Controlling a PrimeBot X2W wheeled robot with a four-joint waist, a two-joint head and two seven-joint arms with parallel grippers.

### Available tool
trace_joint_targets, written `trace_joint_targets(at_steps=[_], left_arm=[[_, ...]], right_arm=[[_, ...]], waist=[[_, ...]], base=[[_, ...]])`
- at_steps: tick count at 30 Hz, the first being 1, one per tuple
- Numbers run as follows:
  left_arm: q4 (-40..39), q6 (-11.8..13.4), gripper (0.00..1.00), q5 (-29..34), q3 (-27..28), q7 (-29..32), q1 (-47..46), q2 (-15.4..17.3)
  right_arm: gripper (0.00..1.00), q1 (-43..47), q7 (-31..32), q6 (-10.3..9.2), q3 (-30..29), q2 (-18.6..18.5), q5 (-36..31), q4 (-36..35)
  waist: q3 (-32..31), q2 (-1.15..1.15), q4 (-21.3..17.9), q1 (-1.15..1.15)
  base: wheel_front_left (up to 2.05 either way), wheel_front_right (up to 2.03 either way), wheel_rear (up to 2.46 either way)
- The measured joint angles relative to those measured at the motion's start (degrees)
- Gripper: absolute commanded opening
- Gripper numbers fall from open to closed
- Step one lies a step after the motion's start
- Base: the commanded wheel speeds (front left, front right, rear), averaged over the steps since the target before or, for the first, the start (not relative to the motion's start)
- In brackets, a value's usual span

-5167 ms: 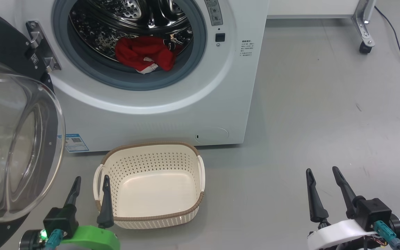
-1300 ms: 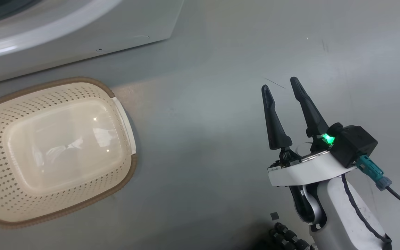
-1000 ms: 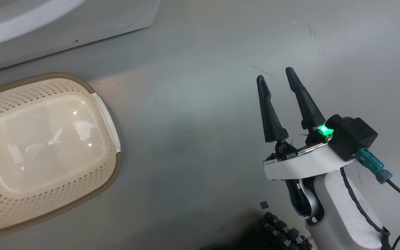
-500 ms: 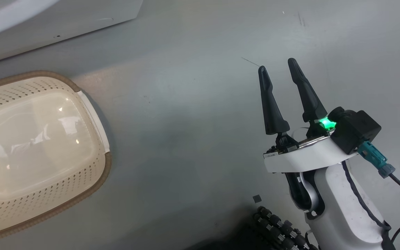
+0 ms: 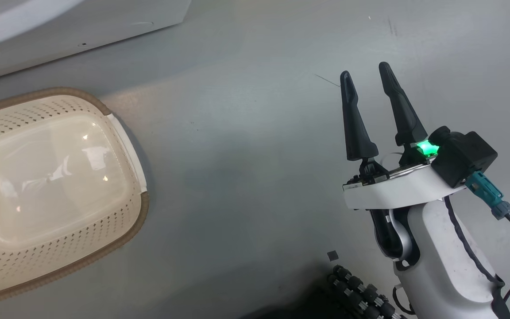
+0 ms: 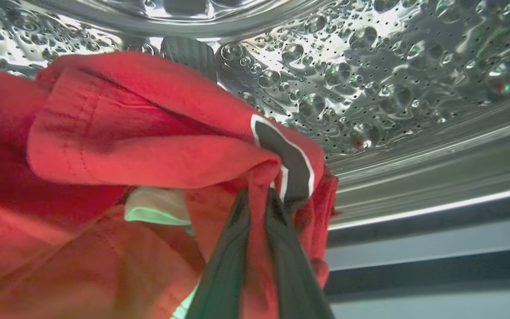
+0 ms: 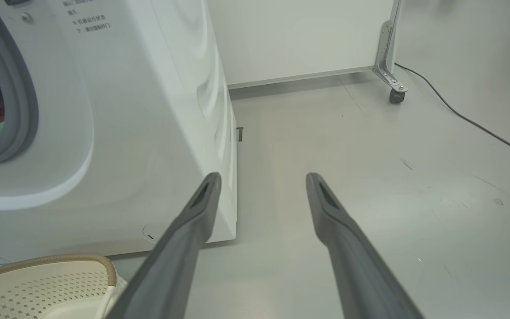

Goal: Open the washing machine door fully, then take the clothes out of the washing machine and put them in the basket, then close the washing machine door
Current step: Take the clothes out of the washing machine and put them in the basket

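In the left wrist view my left gripper point(image 6: 257, 192) is inside the steel drum point(image 6: 370, 66), its two dark fingers shut on a fold of the red clothes point(image 6: 126, 146) beside a dark white-edged stripe. My right gripper point(image 5: 365, 70) stands open over bare floor, right of the cream basket point(image 5: 143, 206). The right wrist view shows the same gripper point(image 7: 261, 177) open, pointing past the washing machine point(image 7: 148, 110) at its front corner, with the basket point(image 7: 60, 258) at the lower left. The washing machine door is out of view.
The washing machine's lower front point(image 5: 82, 26) runs along the head view's top left, close behind the basket. A wheeled frame leg point(image 7: 397, 96) and a black cable point(image 7: 481, 128) lie on the grey floor to the right. A black wheel with rollers point(image 5: 361, 292) sits by my right arm's base.
The head camera has shifted slightly, so the basket and washer sit a little differently in the picture. My right gripper stays open and is a bit lower. My left gripper has closed on the cloth.
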Motion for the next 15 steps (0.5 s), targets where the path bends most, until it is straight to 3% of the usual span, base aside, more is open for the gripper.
trace_joint_targets(at_steps=[15], left_arm=[[-1.9,-1.7,0.0,0.2,-2.2,-10.0,4.6,-1.0]], right_arm=[[1.0,0.0,0.0,-0.37,-2.5,0.0,-3.6,1.4]], waist=[[-2.8,0.0,3.7,0.0]], base=[[0.0,0.0,0.0]])
